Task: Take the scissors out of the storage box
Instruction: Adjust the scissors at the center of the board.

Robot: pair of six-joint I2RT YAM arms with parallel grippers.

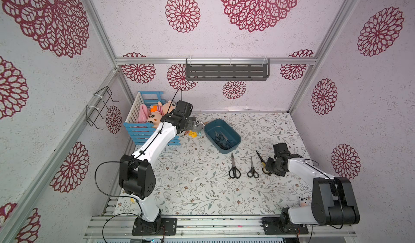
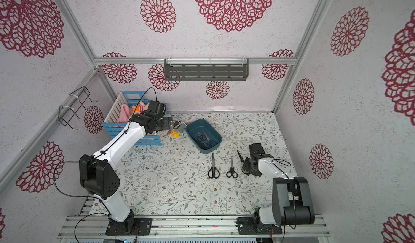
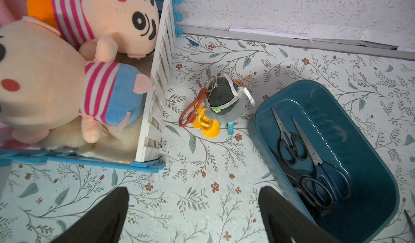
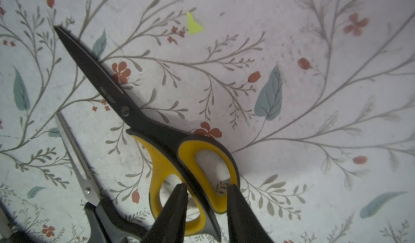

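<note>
The right hand (image 4: 206,187) is closing on the yellow-handled scissors (image 4: 143,120) between their loops, likely the safest hold: stiff, light, slick-bladed. The left hand (image 3: 194,190) gapes wide, empty.

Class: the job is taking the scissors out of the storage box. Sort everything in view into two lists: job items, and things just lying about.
Job items: storage box; three scissors inside it; outside it, large black scissors, small black scissors and yellow-handled scissors.

Lying about: slatted crate; plush dolls; grey keyring toy; wall shelf.
</note>
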